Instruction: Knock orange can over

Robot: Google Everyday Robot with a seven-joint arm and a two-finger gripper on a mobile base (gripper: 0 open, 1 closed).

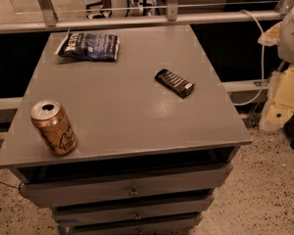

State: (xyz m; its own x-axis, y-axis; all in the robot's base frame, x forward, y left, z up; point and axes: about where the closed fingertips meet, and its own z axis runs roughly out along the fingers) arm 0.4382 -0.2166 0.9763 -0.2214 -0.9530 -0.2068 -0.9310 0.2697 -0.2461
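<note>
The orange can (54, 127) stands upright near the front left corner of the grey cabinet top (122, 106). It is orange-gold with a silver top, an open mouth and dark markings on its side. It stands close to the top's left and front edges. My gripper is in view. Pale white and yellowish parts (289, 58), those of my gripper, show at the right edge, beside the cabinet and away from the can.
A dark blue snack bag (88, 46) lies at the back left of the top. A black wrapped bar (174, 82) lies right of centre. Drawers (132, 192) sit below the front edge. A rail (137, 19) runs behind, a white cable (261, 53) at the right.
</note>
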